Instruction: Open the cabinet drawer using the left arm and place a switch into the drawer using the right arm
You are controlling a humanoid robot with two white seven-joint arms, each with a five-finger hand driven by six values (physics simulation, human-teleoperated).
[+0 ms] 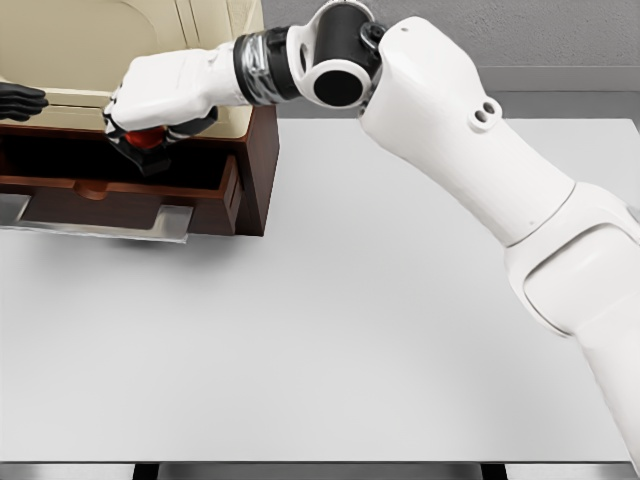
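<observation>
Right hand (150,105) grips red switch (146,139) under its fingers, over open drawer (120,190); left hand (20,100) grip unclear.

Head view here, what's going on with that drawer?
The cabinet drawer is pulled open. The right robot hand is reaching over it, fingers closed on a small red and black switch, which has not been let go yet. The left robot hand shows as dark fingers at the left edge near the cabinet.
</observation>
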